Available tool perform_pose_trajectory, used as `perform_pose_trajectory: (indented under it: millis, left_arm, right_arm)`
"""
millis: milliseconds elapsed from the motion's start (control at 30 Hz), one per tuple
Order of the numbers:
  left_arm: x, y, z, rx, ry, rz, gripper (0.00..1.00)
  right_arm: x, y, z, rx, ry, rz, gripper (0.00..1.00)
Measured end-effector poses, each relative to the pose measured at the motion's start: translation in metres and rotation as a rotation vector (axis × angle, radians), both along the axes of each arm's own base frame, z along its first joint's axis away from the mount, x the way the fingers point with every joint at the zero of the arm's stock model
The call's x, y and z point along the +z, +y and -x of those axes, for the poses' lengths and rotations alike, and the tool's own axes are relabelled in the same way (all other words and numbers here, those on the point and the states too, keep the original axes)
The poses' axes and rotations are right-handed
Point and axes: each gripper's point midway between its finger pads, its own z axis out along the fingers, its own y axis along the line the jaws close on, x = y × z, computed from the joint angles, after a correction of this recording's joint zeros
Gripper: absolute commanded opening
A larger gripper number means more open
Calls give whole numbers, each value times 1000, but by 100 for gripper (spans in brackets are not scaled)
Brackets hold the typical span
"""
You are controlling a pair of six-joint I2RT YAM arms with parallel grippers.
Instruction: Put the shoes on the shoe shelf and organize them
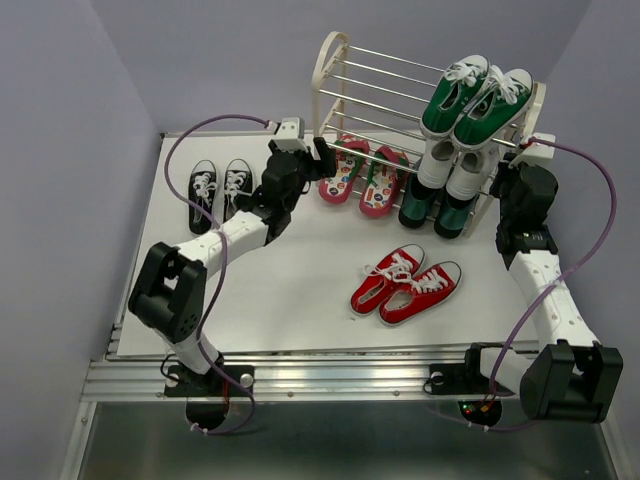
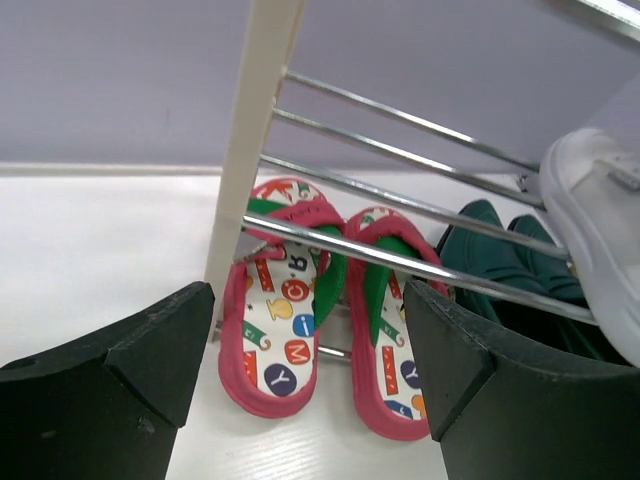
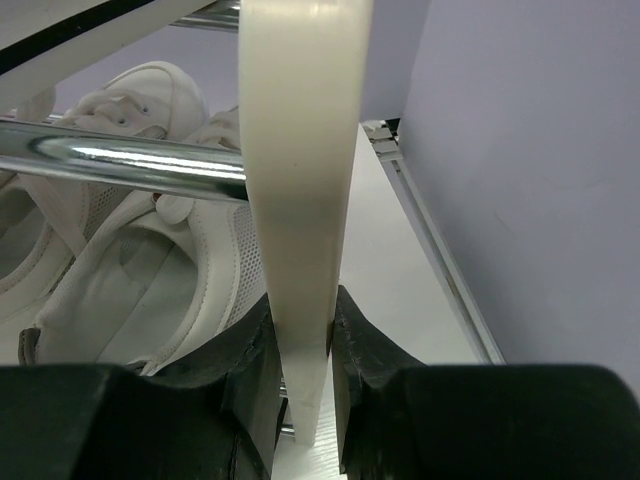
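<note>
The shoe shelf stands at the back of the table. The red-pink flip-flops lie side by side at its lower left, toes under the rods and heels out on the table. My left gripper is open just in front of them, and its wrist view shows the flip-flops between the wide jaws, untouched. My right gripper is shut on the shelf's right side frame. The black-white sneakers sit at the far left. The red sneakers lie mid-table.
Green-and-white sneakers sit on the top tier at the right, white shoes below them, and dark green boots at the bottom. Purple walls close in on both sides and behind the shelf.
</note>
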Motion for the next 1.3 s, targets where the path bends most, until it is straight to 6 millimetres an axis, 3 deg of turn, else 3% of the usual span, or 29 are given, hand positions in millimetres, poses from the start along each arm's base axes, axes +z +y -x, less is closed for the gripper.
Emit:
perform_pose_trajectory:
  millis: [167, 333, 567, 633, 667, 733, 767, 833, 867, 900, 1100, 1300]
  left_arm:
    - [39, 28, -10, 39, -77, 1, 88]
    - [69, 43, -48, 42, -151, -30, 89]
    - [55, 14, -67, -58, -156, -115, 89]
    - [51, 10, -75, -55, -153, -132, 83]
    - [50, 8, -80, -52, -154, -139, 67]
    - [51, 8, -90, -29, -159, -154, 46]
    - [52, 7, -95, -22, -160, -155, 28]
    - [53, 6, -101, -15, -161, -160, 12]
    - [52, 5, -103, -17, -166, -179, 12]
    - [50, 5, -103, -15, -170, -206, 1]
    - [49, 8, -95, 45, -176, -217, 0]
    - [48, 29, -56, 97, -152, -222, 0]
  right_arm:
    - [0, 3, -1, 28, 2, 7, 1]
    - [0, 4, -1, 40, 3, 12, 1]
    - [0, 5, -2, 49, 4, 14, 1]
    - [0, 5, -2, 53, 4, 13, 1]
    - [0, 5, -2, 54, 4, 13, 1]
    - [0, 6, -2, 58, 4, 13, 1]
    - [0, 7, -2, 63, 3, 13, 1]
    - [0, 8, -2, 72, 3, 12, 1]
    - [0, 8, -2, 77, 3, 13, 1]
    - [0, 9, -3, 84, 4, 17, 1]
    - [-1, 10, -3, 91, 5, 18, 1]
    - [0, 13, -11, 123, 11, 21, 1]
